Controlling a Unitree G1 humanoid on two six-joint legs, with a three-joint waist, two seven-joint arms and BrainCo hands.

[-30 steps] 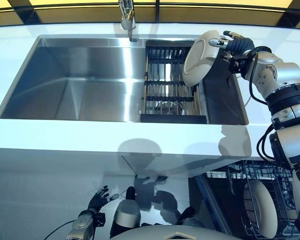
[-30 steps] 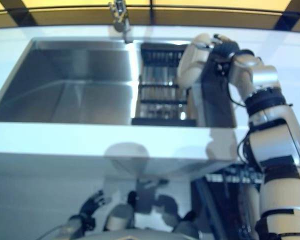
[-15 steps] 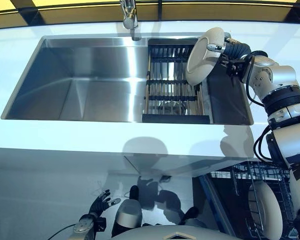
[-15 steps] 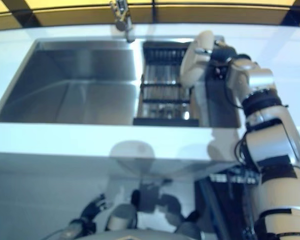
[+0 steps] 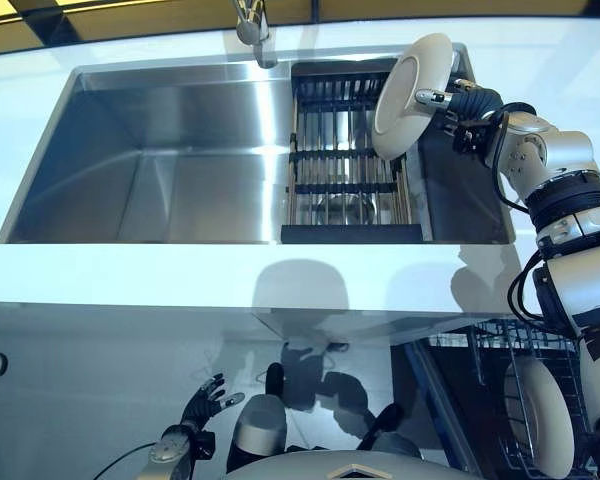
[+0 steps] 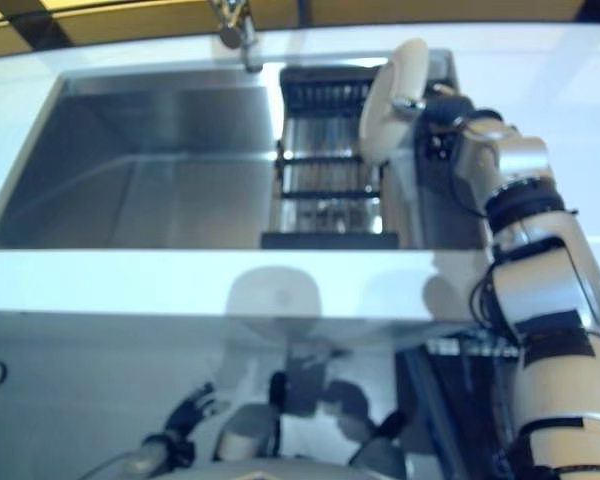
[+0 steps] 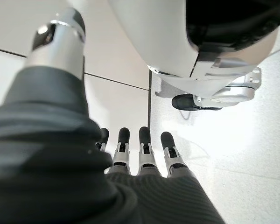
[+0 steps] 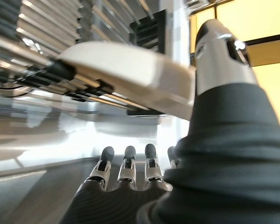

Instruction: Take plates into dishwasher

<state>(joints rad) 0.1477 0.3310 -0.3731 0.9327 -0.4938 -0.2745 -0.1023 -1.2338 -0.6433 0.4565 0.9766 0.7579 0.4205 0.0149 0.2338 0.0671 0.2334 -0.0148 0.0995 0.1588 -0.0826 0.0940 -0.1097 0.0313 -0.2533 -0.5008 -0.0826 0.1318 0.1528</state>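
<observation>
My right hand (image 5: 467,104) is open around a white plate (image 5: 410,80) and holds it on edge, nearly upright, above the right side of the dish rack (image 5: 345,185) in the sink. In the right wrist view the thumb (image 8: 218,60) presses the plate's rim (image 8: 130,74) with the fingers under it. A second white plate (image 5: 540,415) stands in the open dishwasher's wire rack (image 5: 490,345) at the lower right, below the counter. My left hand (image 5: 198,412) hangs low by the floor, open and empty, with its fingers (image 7: 140,147) straight.
The steel sink (image 5: 160,150) fills the counter's middle, with the faucet (image 5: 250,22) at its back edge. The white counter front (image 5: 230,280) lies between the sink and the dishwasher below.
My right hand has lowered the plate a little over the rack and turned it more upright. The whole view has shifted slightly. The left hand has stayed low.
</observation>
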